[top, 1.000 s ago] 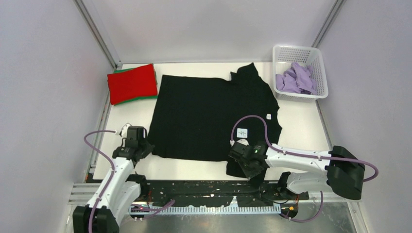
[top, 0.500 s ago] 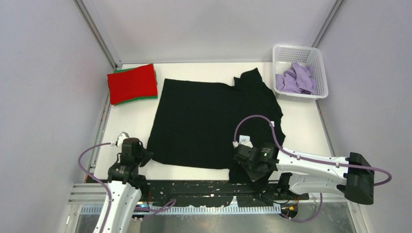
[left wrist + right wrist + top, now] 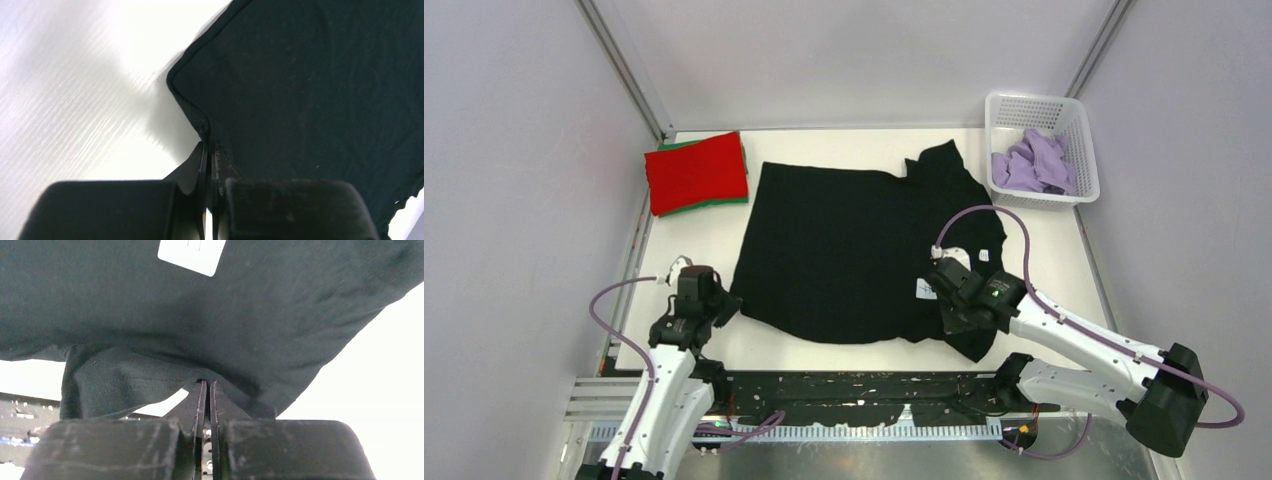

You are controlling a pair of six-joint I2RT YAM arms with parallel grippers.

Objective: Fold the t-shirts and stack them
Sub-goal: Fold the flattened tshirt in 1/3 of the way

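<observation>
The large black t-shirt [image 3: 844,245] lies spread across the middle of the table, its small white tag [image 3: 926,288] near my right gripper. My left gripper [image 3: 716,306] is shut on the shirt's near-left corner; in the left wrist view the hem [image 3: 200,120] runs into the closed left gripper [image 3: 210,146]. My right gripper [image 3: 952,302] is shut on the near-right part of the black shirt, holding it raised. From the right wrist, the cloth [image 3: 200,315] drapes over the shut right gripper [image 3: 207,384], with the tag [image 3: 191,252] at the top. A folded red t-shirt [image 3: 696,172] rests on a green one [image 3: 720,204].
A white plastic basket [image 3: 1039,101] at the back right holds a crumpled lavender t-shirt [image 3: 1032,165]. Grey walls close in the table on the left, back and right. A dark metal rail [image 3: 844,395] runs along the near edge between the arm bases.
Both grippers first drew the black shirt toward the near edge. The right gripper has since carried its part up and back to the right, and the left has edged forward again.
</observation>
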